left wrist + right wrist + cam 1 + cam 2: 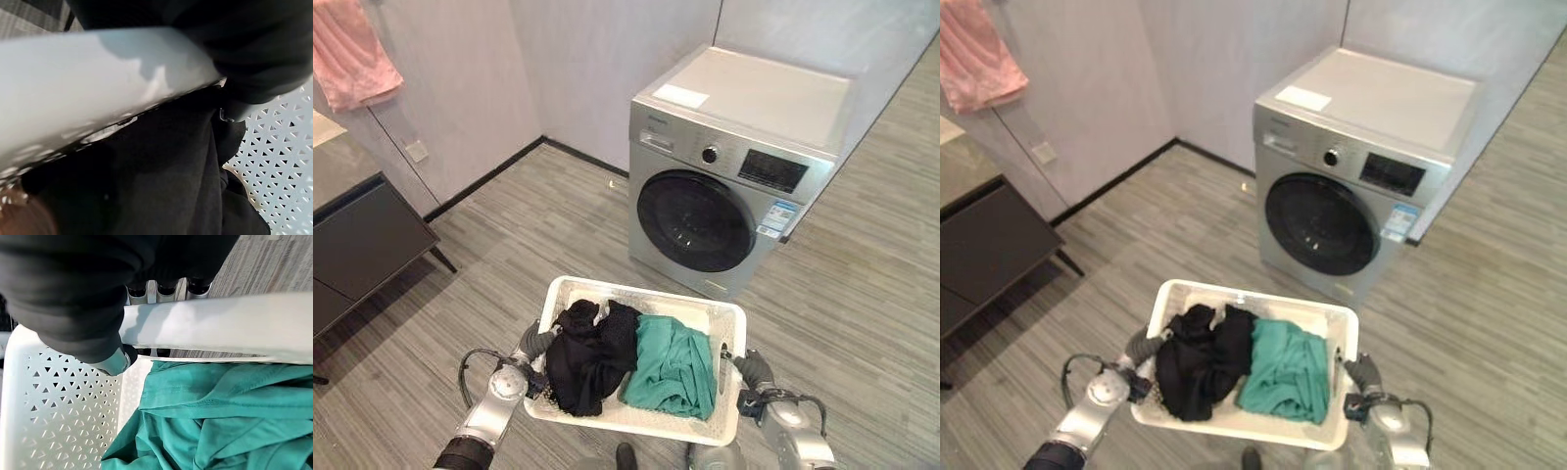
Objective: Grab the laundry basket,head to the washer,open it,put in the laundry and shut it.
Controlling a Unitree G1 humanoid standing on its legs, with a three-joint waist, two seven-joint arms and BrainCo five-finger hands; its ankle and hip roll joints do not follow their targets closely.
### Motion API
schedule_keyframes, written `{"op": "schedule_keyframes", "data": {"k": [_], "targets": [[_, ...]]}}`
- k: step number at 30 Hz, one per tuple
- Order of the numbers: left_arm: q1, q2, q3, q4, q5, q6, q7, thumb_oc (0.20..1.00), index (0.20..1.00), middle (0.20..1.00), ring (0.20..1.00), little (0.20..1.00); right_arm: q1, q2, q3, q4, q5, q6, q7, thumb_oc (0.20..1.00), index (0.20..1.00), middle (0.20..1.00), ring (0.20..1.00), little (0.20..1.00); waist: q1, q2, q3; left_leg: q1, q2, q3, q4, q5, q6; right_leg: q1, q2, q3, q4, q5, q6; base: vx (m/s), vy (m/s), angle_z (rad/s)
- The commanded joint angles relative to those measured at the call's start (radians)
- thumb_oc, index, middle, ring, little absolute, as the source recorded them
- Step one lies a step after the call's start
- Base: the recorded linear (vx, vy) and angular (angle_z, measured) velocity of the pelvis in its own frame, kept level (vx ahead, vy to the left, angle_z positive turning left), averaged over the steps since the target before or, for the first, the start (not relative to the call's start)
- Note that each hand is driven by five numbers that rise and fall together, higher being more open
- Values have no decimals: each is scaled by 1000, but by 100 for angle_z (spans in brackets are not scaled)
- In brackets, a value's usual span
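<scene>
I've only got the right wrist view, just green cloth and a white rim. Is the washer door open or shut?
Observer: Shut. The washer stands ahead of the robot on the floor, its round dark door closed.
Operator: What else is in the basket?
Observer: Black laundry lies beside the green garment, on the robot's left side of the white basket.
Operator: Is the left hand on the basket too?
Observer: Yes, the left hand is at the left rim, the right hand curled over the right rim; the left fingers are closed around the left rim.
</scene>
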Motion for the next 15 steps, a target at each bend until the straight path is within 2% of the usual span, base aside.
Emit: {"op": "schedule_keyframes", "data": {"k": [1,2,3,5,6,7,8,9,10,11,13,14,15], "targets": [[-40,50,62,-41,-5,-49,70,200,200,200,200,200,-26,-46,-38,-6,17,-45,41,200,200,200,200,200,-19,-40,11,22,140,-43,120,-109,-69,86,-107,107,-127,135,113,397,-159,73],[-50,46,60,-27,-3,-48,78,200,200,200,200,200,-28,-45,-31,-3,15,-44,43,200,200,200,200,200,-19,-41,15,43,142,-40,122,-120,-72,76,-115,95,-145,146,119,513,-253,72],[-52,39,62,-3,-2,-50,82,200,200,200,200,200,-32,-46,-21,5,11,-45,47,200,200,200,200,200,-14,-49,5,91,142,-27,118,-132,-82,85,-125,43,-144,157,125,439,-232,58],[-46,33,60,8,-3,-52,83,200,200,200,200,200,-25,-46,-15,7,8,-45,49,200,200,200,200,200,-16,-50,-2,118,146,-25,114,-136,-89,86,-127,37,-105,160,124,381,-219,5],[-34,21,51,25,-9,-56,83,200,200,200,200,200,-9,-48,-8,1,6,-45,53,200,200,200,200,200,-24,-50,-24,156,173,-33,132,-129,-109,91,-108,42,-44,160,111,442,-312,-26],[-26,13,47,35,-17,-58,83,200,200,200,200,200,-3,-50,-4,7,12,-46,52,200,200,200,200,200,-31,-44,-38,151,203,-46,174,-88,-129,104,-79,49,-15,149,93,569,-463,-8],[-16,10,48,38,-26,-57,80,200,200,200,200,200,2,-54,-1,7,14,-45,51,200,200,200,200,200,-32,-43,-46,124,241,-50,263,-21,-147,127,-51,46,-1,133,70,482,-607,22],[8,10,55,36,-53,-53,71,200,200,200,200,200,4,-61,7,16,33,-50,46,200,200,200,200,200,-15,-49,-36,10,303,-82,545,118,-151,192,-6,31,-10,97,13,421,-720,54],[13,12,60,37,-63,-48,79,200,200,200,200,200,-1,-71,17,19,42,-47,37,200,200,200,200,200,6,-62,-9,-103,309,-146,773,189,-130,231,36,50,-18,76,-39,408,-703,18],[17,4,64,44,-77,-44,89,200,200,200,200,200,-5,-73,22,42,43,-46,22,200,200,200,200,200,25,-73,3,-183,279,-174,822,160,-104,263,54,80,-30,56,-56,282,-412,-31],[23,0,62,45,-84,-42,88,200,200,200,200,200,-3,-77,27,73,21,-39,19,200,200,200,200,200,36,-74,10,-247,258,-172,741,128,-101,286,55,106,-37,47,-52,259,-69,-116],[36,-3,76,50,-89,-46,89,200,200,200,200,200,0,-76,29,108,3,-32,21,200,200,200,200,200,56,-62,15,-257,202,-199,567,94,-105,308,66,148,-51,40,-36,196,67,-108],[36,-3,76,50,-88,-46,89,200,200,200,200,200,0,-76,29,109,3,-32,21,200,200,200,200,200,57,-67,14,-254,198,-196,558,100,-104,307,62,150,-53,42,-35,226,118,-84]]}}
